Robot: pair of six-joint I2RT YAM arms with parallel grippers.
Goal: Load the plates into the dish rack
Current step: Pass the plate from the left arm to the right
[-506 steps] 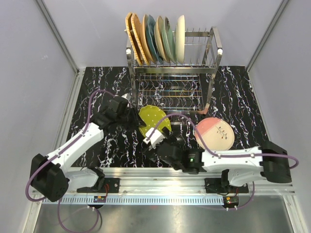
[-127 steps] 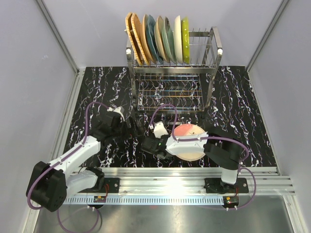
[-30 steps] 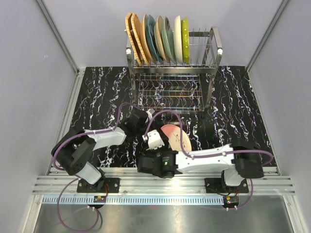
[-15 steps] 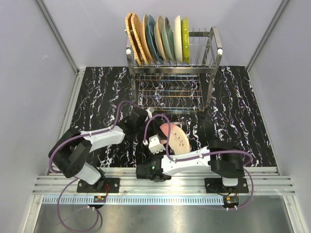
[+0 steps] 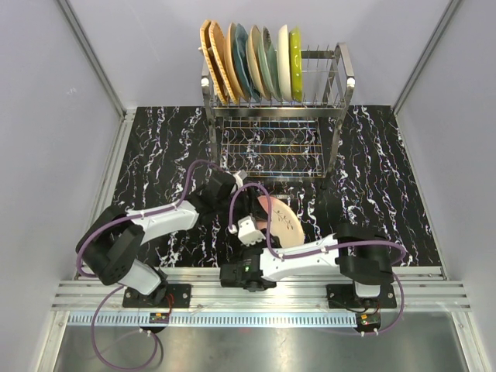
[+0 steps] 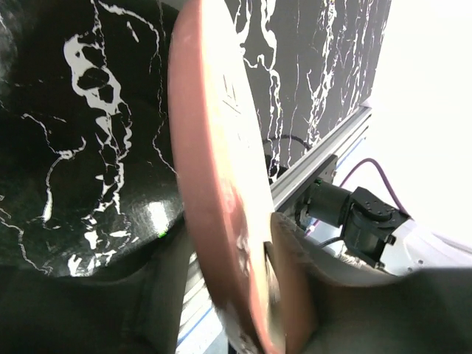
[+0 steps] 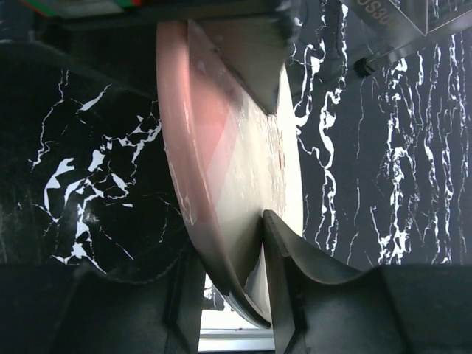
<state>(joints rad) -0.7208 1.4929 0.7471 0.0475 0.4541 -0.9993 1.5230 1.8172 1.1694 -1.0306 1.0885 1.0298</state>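
Right fingers [image 7: 295, 267] are pinching the pink-edged plate [image 5: 280, 221] by its rim, left fingers [image 6: 299, 295] are straddling it, grip unclear; probably stiff, slick, breakable, rim hold suiting.

The rack [image 5: 275, 116] stands at the far edge of the surface [image 5: 155, 147]. A row of plates [image 5: 248, 62] fills its top tines from the left end, so that side is blocked. The bare tines at the right end have room. The way from the middle of the surface up to that end is open.

The front middle is crowded. The left gripper [image 6: 228, 295] and right gripper [image 7: 232, 273] both sit around the rim of one tilted plate [image 5: 280, 221]. Their arms and cables [image 5: 234, 203] cross close beside it.

The surface has wide room at the far left and far right, up to the walls [image 5: 62, 116].
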